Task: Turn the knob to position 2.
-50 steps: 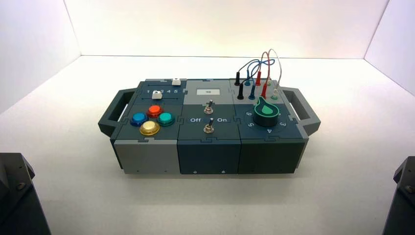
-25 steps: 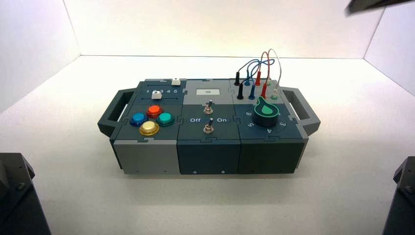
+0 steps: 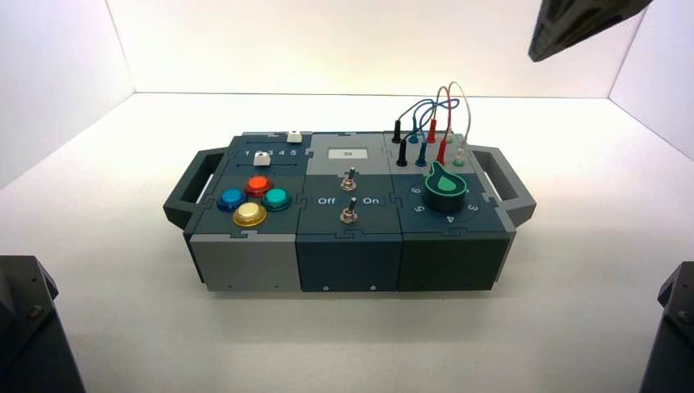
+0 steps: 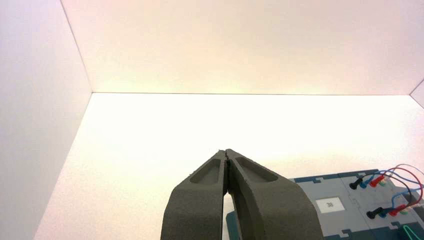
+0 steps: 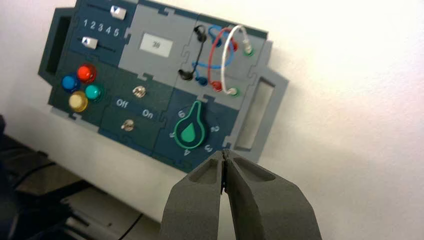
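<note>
On the box (image 3: 245, 262) I read "Off" and "On" beside two toggle switches (image 3: 349, 194), four coloured buttons (image 3: 254, 200) left, the knob (image 3: 446, 188) lower right by numerals 3 to 6, while the right gripper (image 5: 223, 156) hangs overhead, closed on nothing, like the left gripper (image 4: 227, 152).

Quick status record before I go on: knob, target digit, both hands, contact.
knob: dark green with mint top, on the box's right section, pointer tip toward the wire sockets
target: digit 2 on the curved dial, beside the 3
right hand: raised above the box, fingertips shut, holding nothing
left hand: off to the box's left side, shut, idle
contact: none; knob untouched
</note>
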